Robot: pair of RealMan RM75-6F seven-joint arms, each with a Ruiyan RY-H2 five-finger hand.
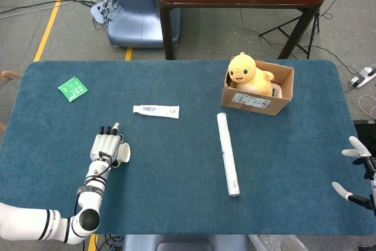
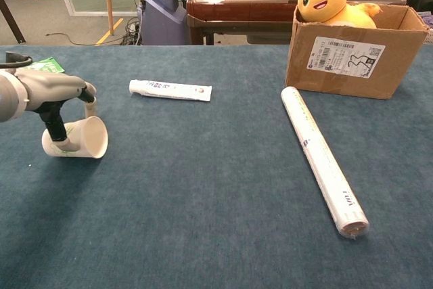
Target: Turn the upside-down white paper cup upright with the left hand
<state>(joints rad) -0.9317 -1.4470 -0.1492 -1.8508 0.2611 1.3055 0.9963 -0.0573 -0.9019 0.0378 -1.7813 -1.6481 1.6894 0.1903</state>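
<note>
Overhead, the left hand (image 1: pixel 106 148) pinching the sideways white paper cup (image 2: pixel 76 141) mostly hides it.
</note>
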